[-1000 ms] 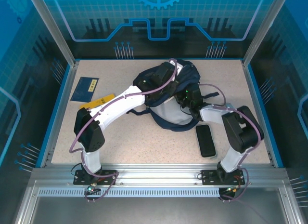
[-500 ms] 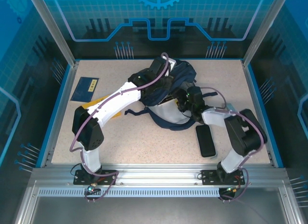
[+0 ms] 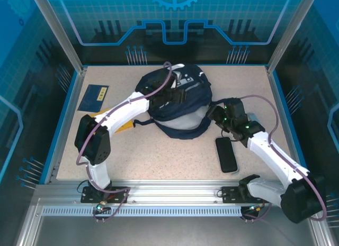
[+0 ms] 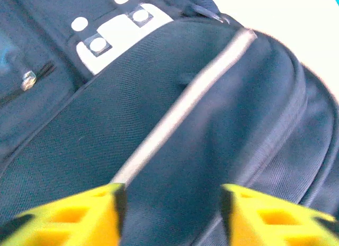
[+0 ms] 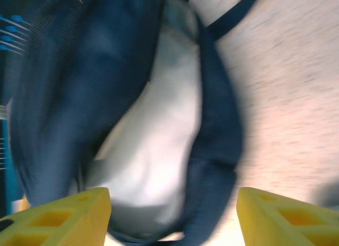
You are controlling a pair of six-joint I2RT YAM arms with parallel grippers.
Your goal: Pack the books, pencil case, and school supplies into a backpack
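Hovering low over backpack (image 3: 193, 90), at far middle of table (image 3: 159, 156), with left gripper (image 4: 172, 209) spread apart, nothing held, navy fabric and a pale stripe showing between the fingers. Holding right gripper (image 5: 175, 219) wide and empty just right of backpack, facing its pale side. Showing navy book (image 3: 94, 97) far left, yellow book (image 3: 123, 128) partly under left arm, black phone (image 3: 226, 154) near right.
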